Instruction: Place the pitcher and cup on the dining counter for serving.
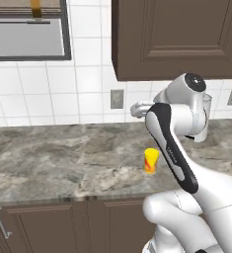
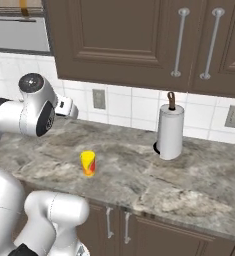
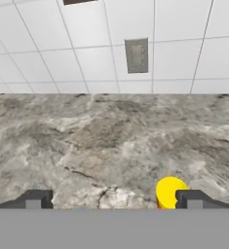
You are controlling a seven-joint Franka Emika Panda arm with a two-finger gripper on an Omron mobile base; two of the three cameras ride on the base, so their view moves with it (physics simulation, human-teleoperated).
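The cup (image 1: 151, 160) is a small yellow tumbler with a red mark. It stands upright on a wall counter (image 1: 48, 153) topped with grey-brown veined marble, and it shows again as the cup (image 2: 88, 163). My gripper (image 3: 113, 200) is open wide, raised above the counter and pointing toward the tiled wall. In the hand view the cup (image 3: 168, 191) sits low at the right, just beside the right fingertip (image 3: 191, 198) and partly behind it. Nothing is between the fingers. The white hand (image 2: 68, 108) hangs behind and above the cup. The pitcher and the dining counter are out of view.
A white paper-towel roll (image 2: 170, 131) stands on the counter to the cup's right, near the wall. Dark upper cabinets (image 2: 129, 35) hang over the counter. A wall outlet (image 3: 136, 56) faces the hand. A window (image 1: 28, 34) is at the upper left.
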